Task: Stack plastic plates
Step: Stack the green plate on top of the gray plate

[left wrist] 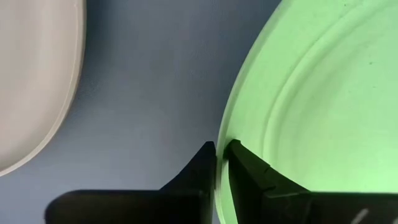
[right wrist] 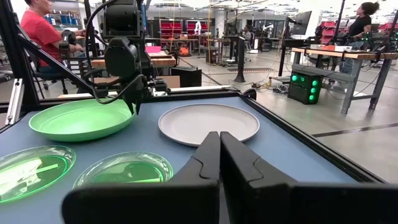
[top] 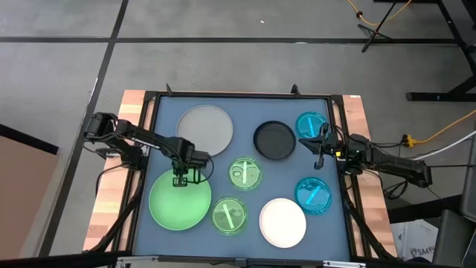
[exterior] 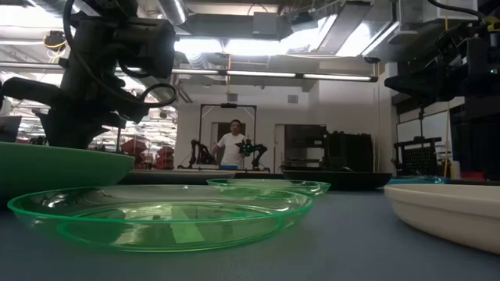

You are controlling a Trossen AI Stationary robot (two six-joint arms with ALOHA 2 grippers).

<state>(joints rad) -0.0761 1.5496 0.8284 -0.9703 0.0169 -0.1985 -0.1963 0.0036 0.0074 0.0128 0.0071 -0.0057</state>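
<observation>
Eight plates lie singly on the blue table [top: 167,123]: one grey plate [top: 204,129] at 11 o'clock, one black [top: 274,140], one white [top: 282,222], one large green, two cyan [top: 311,123], two small green [top: 245,173]. The left gripper [top: 181,181] pinches the large green plate [top: 178,201]'s rim at 12 o'clock. The right gripper [top: 318,158], at 2 o'clock, is clenched on nothing

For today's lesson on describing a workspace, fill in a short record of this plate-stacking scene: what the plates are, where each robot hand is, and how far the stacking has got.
Surface: blue table mat
Large plates: round grey plastic plate; round light green plastic plate
Medium plates: round black plastic plate; round white plastic plate
Small plates: two translucent green, two translucent cyan
Left hand: pinching the light green plate's rim
Right hand: shut, holding nothing, between the two cyan plates
Stacking: none yet, all eight plates lie apart
</observation>
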